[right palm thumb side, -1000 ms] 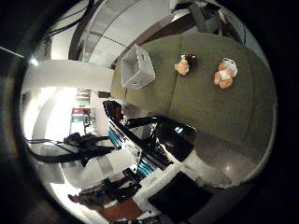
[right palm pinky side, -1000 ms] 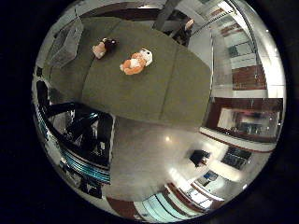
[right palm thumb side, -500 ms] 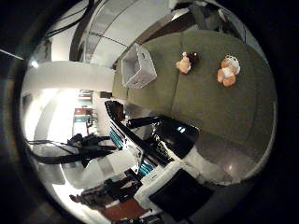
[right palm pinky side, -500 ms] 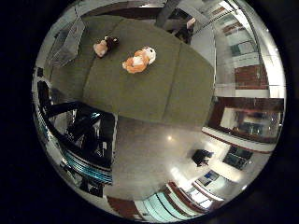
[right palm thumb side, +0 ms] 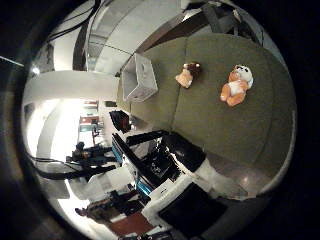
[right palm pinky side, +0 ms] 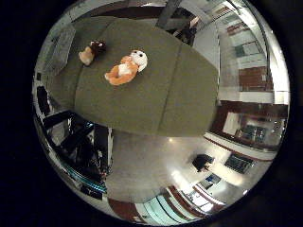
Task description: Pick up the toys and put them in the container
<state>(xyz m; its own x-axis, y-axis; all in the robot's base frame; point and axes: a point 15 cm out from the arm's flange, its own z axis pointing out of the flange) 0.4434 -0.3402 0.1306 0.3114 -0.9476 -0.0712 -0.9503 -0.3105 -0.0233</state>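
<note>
- An orange-and-white plush toy lies on the green desk.
- A smaller brown plush toy lies nearer the white container (near the desk's edge).

Robot hand held high, palm facing down from well above; fingers out of both palm views, pose unclear.

Only the camera has shifted a little — the orange toy, brown toy and white container kept their places.
</note>
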